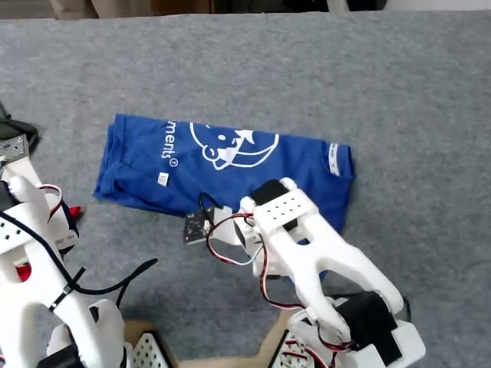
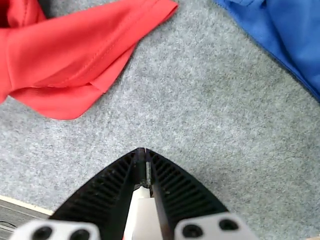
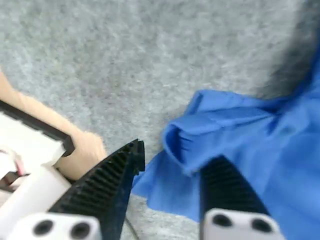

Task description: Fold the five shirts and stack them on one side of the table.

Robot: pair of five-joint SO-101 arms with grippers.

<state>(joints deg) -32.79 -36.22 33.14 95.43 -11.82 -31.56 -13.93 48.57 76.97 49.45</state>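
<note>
Straddling an edge of the blue shirt [image 1: 146,172], the open right end effector [image 3: 175,157] is poised to pinch; the left end effector [image 2: 145,152] rests closed.

Bare table [image 1: 345,69] is lying open beyond the blue shirt [image 1: 222,165]; the right arm [image 1: 311,257] is blocking its near edge; a red shirt [image 2: 65,55] is lying near the left claw [image 2: 145,151]

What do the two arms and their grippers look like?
Both arms are white with black motors. Red, white and black wires loop beside the right arm; a black cable crosses the left arm. The left gripper and right gripper have black ribbed tapering fingers.
</note>
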